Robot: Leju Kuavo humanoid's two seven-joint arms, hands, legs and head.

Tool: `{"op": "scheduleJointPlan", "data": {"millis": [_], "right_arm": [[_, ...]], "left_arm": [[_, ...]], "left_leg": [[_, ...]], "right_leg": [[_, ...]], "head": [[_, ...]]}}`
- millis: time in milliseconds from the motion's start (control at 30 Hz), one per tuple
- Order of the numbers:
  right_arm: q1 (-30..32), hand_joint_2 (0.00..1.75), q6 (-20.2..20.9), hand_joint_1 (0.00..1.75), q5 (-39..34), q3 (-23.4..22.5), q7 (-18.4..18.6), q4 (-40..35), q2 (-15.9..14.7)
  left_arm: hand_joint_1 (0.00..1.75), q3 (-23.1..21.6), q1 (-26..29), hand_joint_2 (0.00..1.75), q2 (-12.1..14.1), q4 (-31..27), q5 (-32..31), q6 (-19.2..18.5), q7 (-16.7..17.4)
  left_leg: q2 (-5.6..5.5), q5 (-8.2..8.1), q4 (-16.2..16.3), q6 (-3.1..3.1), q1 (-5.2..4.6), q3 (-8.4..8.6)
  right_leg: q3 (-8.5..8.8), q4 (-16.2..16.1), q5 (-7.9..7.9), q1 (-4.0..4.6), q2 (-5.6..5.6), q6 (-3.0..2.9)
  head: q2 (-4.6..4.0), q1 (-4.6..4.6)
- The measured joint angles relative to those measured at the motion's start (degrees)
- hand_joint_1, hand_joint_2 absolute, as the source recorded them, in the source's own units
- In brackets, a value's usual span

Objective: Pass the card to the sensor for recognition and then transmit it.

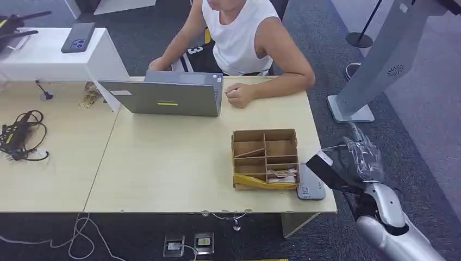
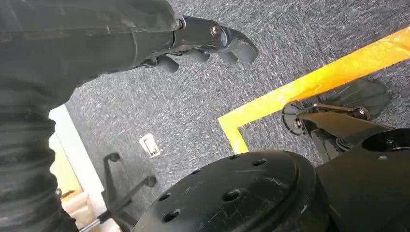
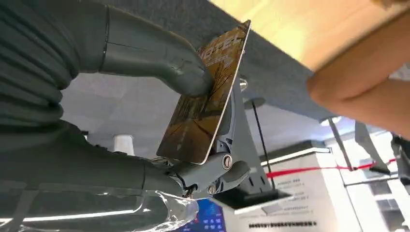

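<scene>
The right robot hand point(image 3: 193, 140) pinches the card point(image 3: 205, 104) beside the counter point(image 1: 179, 163). The cardboard divider box point(image 1: 265, 159) holds cards in its nearest compartments. The left robot hand point(image 2: 203, 43) hangs with fingers curled, holding nothing.

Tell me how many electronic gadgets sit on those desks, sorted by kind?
Laptop: 1
Phone: 1
Card sensor: 1
Power adapter: 1
Antenna device: 1
Total: at least 5
The card itself is pinched in the robot's right hand, off the desk.

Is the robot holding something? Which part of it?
Yes. Its right hand pinches a card by its flat faces, thumb on one side. The left hand holds nothing.
</scene>
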Motion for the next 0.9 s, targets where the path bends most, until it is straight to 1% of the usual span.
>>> {"op": "scheduleJointPlan", "data": {"millis": [500,667,900], "right_arm": [[3.52,1.75,0.22,1.75,-2.71,0.22,-2.73,5.64,3.89],[3.62,1.75,0.35,1.75,-3.36,0.22,-3.95,7.84,4.89],[3.51,1.75,0.55,1.75,-3.80,0.24,-4.61,10.21,5.99]], "left_arm": [[0.00,0.00,0.00,1.75,0.02,0.00,-0.17,0.00,0.00],[0.00,0.00,0.00,1.75,0.00,0.00,0.09,0.00,0.02],[0.00,0.04,0.00,1.75,0.00,0.00,0.63,0.00,0.00]], "left_leg": [[0.00,0.00,0.00,0.00,0.00,0.00],[0.01,0.00,0.00,0.00,0.00,0.00],[0.01,0.00,0.00,0.00,0.00,0.00]], "right_leg": [[-0.01,0.00,0.00,0.00,0.01,0.00],[-0.01,0.00,0.00,0.00,0.02,0.00],[0.00,0.00,0.00,0.00,0.02,0.00]], "head": [[0.00,-0.02],[0.00,0.00],[0.00,-0.02]]}}
